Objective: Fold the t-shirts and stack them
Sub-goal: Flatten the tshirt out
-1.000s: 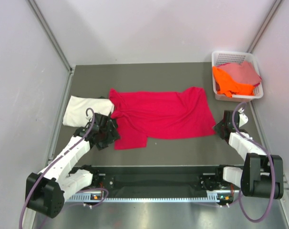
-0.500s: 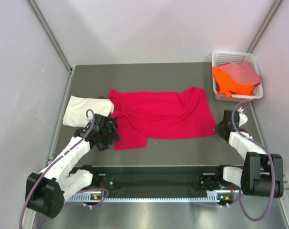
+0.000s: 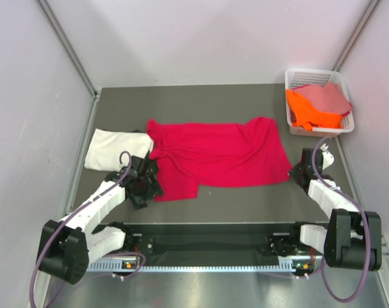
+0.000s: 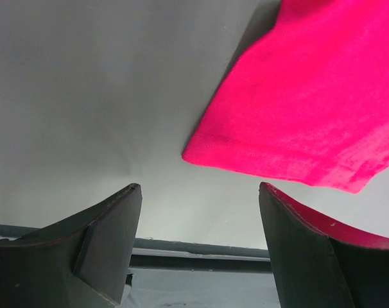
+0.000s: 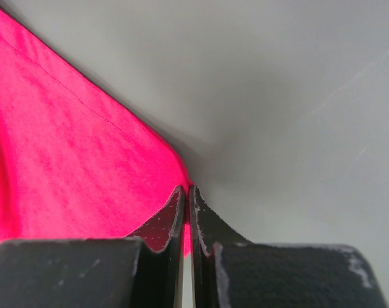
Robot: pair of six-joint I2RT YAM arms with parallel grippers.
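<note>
A crimson-red t-shirt (image 3: 217, 154) lies spread across the middle of the dark table. My right gripper (image 3: 296, 172) is shut on its near right corner (image 5: 181, 173). My left gripper (image 3: 145, 186) is open and empty just left of the shirt's near left corner (image 4: 201, 151), with the jaws wide apart over bare table. A folded cream-white t-shirt (image 3: 111, 147) lies at the left, beside the red one. An orange t-shirt (image 3: 310, 110) and a dusty pink t-shirt (image 3: 326, 96) lie in the basket.
A white plastic lattice basket (image 3: 298, 79) stands at the back right corner. Grey walls close the table on three sides. A black rail (image 3: 207, 244) with the arm bases runs along the near edge.
My left gripper has drawn back a little toward the near edge, off the shirt's left corner. The right gripper stays at the right corner; the shirt has barely moved.
</note>
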